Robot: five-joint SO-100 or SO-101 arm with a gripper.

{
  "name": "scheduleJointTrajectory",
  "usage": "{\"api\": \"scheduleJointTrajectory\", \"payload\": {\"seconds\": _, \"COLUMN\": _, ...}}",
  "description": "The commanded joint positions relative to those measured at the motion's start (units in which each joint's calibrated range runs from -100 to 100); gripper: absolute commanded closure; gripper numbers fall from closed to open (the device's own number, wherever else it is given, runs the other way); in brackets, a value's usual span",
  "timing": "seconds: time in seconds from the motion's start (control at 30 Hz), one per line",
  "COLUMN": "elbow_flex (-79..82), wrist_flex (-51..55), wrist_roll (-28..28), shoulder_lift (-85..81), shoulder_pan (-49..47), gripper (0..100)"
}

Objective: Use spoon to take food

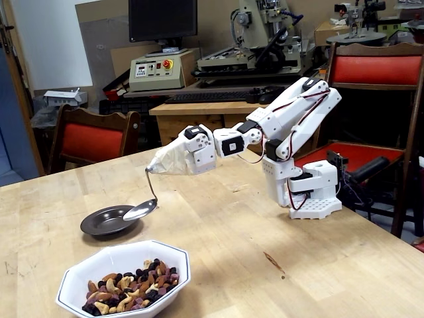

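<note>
The white arm reaches left over the wooden table. Its gripper (162, 162) is wrapped in beige tape, shut on the spoon handle. The shiny spoon (140, 211) hangs down from it, its oval bowl resting empty over the right rim of a dark round plate (103, 222). The food (129, 286), tan nuts and dark purple and black bits, fills a white octagonal bowl (177, 275) at the front, below and slightly left of the spoon. The fingers themselves are hidden under the tape.
The arm's base (311, 195) stands at the right of the table. Red-cushioned wooden chairs (89, 139) sit behind the table at left and right. Machines and a monitor fill the background bench.
</note>
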Motion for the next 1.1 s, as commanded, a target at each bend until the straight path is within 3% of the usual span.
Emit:
{"api": "scheduleJointTrajectory", "payload": {"seconds": 0.0, "elbow_flex": -1.52, "wrist_flex": -0.86, "wrist_roll": -0.10, "shoulder_lift": -1.84, "shoulder_pan": -0.55, "gripper": 96}}
{"api": "scheduleJointTrajectory", "payload": {"seconds": 0.77, "elbow_flex": -1.61, "wrist_flex": -0.86, "wrist_roll": -0.10, "shoulder_lift": -1.84, "shoulder_pan": -0.77, "gripper": 96}}
{"api": "scheduleJointTrajectory", "payload": {"seconds": 1.07, "elbow_flex": -1.61, "wrist_flex": -0.86, "wrist_roll": 0.20, "shoulder_lift": -1.84, "shoulder_pan": -9.14, "gripper": 96}}
